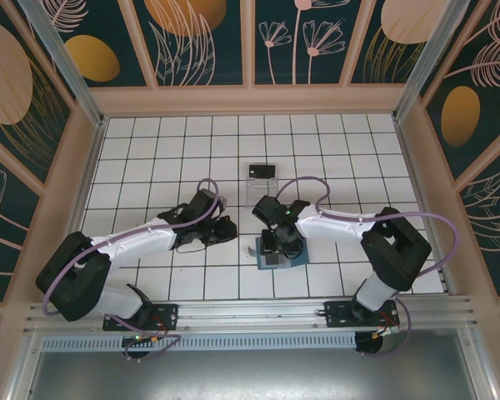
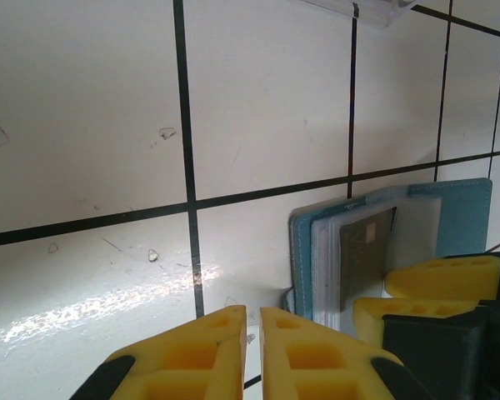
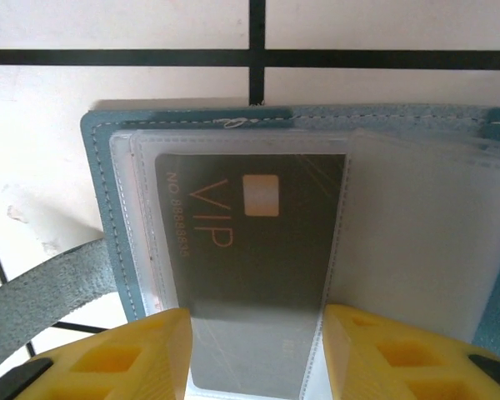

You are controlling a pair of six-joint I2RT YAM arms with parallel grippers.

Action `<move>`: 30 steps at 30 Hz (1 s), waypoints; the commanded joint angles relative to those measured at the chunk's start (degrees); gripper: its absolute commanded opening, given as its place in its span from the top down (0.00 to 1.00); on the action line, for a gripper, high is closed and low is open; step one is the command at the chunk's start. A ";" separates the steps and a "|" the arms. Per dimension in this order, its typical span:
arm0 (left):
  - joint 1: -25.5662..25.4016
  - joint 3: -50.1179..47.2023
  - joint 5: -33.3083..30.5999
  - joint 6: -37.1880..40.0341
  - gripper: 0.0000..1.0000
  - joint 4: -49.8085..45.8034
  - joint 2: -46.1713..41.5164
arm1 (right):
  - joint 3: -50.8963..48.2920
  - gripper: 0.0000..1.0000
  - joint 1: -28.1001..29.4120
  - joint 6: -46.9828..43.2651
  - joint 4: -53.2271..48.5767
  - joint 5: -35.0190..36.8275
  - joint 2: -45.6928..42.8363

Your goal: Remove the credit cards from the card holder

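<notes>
The card holder (image 3: 192,117) lies open and flat on the bench (image 2: 83,100), its clear sleeves (image 3: 417,233) facing up and its strap tab (image 3: 42,287) trailing off to one side. A dark card (image 3: 250,242), printed VIP with a pale chip patch, sits inside the nearest sleeve of the card holder. Whether another card lies under it I cannot tell.

The right claw (image 3: 254,358) is directly over the card holder, about half open, one yellow finger on either side of the dark card's near end. The pads look to be right at the card's edges, but I cannot tell whether they pinch it or only flank it (the sleeve's gloss hides the contact). The left claw (image 2: 252,350) hangs off the card holder's strap-tab side with its fingers all but together and nothing between them.

By my reading the step in hand is getting the dark card out of its sleeve. The next move calls for a firm hold on the card alone, then a pull along the sleeve's opening. The left claw could press the card holder down so it does not lift or slide.

A clear tray (image 1: 262,193) stands a little beyond the card holder.
</notes>
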 commanded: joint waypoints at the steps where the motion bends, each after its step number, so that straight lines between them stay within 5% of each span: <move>1: -0.21 0.92 1.22 0.69 0.85 0.76 0.83 | 2.28 0.55 1.12 1.28 -5.68 4.95 2.62; 15: -0.25 0.76 2.26 3.21 0.86 0.03 1.31 | 11.76 0.64 7.36 5.07 -18.25 17.43 13.24; 30: -0.27 -0.13 3.33 4.53 0.86 0.23 1.44 | 16.24 0.48 10.36 10.09 -27.42 24.23 16.01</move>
